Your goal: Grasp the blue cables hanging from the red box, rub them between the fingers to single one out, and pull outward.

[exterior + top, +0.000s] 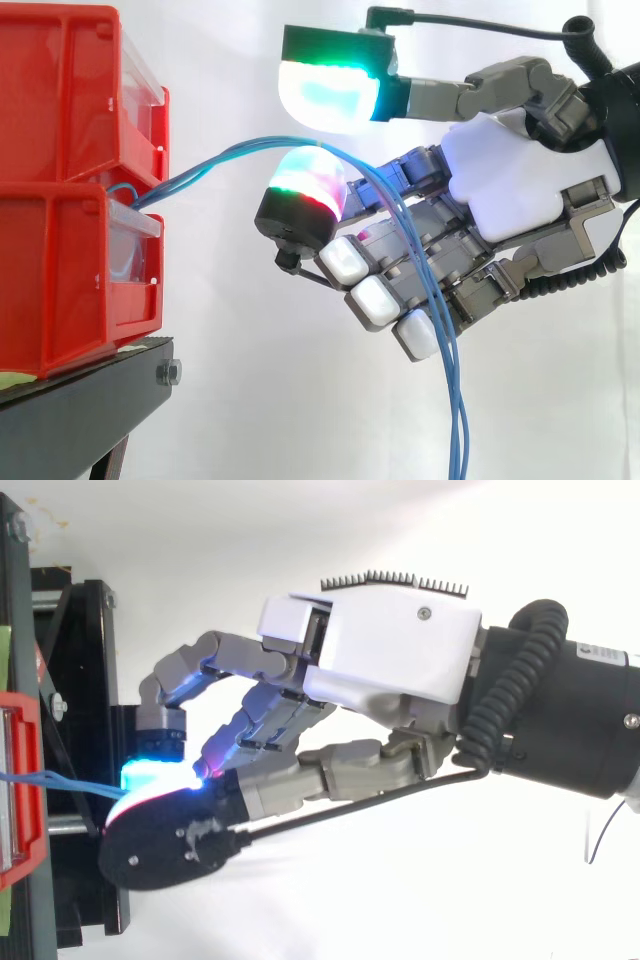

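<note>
Right now my hand (500,190) is curled on the blue cables (460,420). They are thin, smooth, round strands, three as far as I can count. They pass between a glowing green thumb pad (330,95) at 12 o'clock and a red-tinged fingertip (310,180) just below it. The cables leave the lower of two glossy red plastic bins (60,290) at 9 o'clock, arch over that fingertip and hang towards 5 o'clock. Both boxy bins sit stacked on a black metal stand (80,410) before a white curtain (250,380). From above, the thumb covers the contact.

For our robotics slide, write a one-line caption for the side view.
Blue cables run from the lower red bin, over the hand, and hang down beneath it.
</note>
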Controlling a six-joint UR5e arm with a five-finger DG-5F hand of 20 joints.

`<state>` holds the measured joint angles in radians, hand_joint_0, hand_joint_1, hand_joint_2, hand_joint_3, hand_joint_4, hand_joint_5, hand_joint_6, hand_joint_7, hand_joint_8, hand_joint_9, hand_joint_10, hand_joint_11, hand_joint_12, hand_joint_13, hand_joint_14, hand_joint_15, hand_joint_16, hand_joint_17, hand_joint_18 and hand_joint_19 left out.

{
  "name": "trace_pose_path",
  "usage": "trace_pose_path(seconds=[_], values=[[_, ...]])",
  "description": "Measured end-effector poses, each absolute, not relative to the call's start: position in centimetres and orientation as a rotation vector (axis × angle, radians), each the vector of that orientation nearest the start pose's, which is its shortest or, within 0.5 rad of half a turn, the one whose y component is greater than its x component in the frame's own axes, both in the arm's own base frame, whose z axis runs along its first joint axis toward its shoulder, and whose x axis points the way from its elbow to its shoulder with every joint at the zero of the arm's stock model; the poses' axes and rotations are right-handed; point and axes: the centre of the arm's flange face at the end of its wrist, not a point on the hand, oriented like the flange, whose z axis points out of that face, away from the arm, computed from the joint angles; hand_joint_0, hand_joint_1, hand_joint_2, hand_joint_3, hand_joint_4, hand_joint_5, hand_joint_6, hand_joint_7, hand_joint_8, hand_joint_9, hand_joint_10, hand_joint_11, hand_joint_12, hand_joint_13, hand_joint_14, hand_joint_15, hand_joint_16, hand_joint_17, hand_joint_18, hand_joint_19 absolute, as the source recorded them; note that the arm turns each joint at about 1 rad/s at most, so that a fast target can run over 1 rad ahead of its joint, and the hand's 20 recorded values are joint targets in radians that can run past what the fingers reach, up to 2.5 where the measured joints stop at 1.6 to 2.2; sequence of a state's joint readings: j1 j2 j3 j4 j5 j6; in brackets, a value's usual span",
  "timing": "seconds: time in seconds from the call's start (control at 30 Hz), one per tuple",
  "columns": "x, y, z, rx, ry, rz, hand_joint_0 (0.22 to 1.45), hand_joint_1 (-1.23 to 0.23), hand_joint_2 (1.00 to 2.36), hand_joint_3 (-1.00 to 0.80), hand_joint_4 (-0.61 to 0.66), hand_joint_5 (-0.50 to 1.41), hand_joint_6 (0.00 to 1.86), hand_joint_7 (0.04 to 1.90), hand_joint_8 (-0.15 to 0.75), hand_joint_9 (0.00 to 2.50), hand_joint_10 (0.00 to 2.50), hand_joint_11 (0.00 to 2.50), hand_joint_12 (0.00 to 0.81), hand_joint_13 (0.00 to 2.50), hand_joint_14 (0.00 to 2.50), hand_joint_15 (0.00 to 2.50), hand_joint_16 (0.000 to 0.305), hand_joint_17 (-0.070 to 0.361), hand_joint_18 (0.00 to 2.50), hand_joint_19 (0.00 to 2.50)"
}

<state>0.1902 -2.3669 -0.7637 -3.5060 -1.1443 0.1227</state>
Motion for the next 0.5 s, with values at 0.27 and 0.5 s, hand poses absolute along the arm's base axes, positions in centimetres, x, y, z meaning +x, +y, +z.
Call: trace_pose_path(seconds=[0.27, 0.5], values=[[76.59, -3.02, 33.91, 1.559, 1.234, 0.857, 0.53, -0.63, 1.01, -0.32, 0.1, -0.15, 0.85, 1.12, 0.319, 0.98, 0.01, 0.48, 0.418, 0.94, 0.02, 0.59, 0.049, 0.11, 0.82, 0.62], [76.58, -3.01, 33.9, 1.56, 1.236, 0.857, 0.53, -0.68, 1.01, -0.36, 0.12, -0.17, 0.86, 1.07, 0.314, 0.94, 0.01, 0.49, 0.411, 0.9, 0.02, 0.58, 0.049, 0.111, 0.79, 0.6]])
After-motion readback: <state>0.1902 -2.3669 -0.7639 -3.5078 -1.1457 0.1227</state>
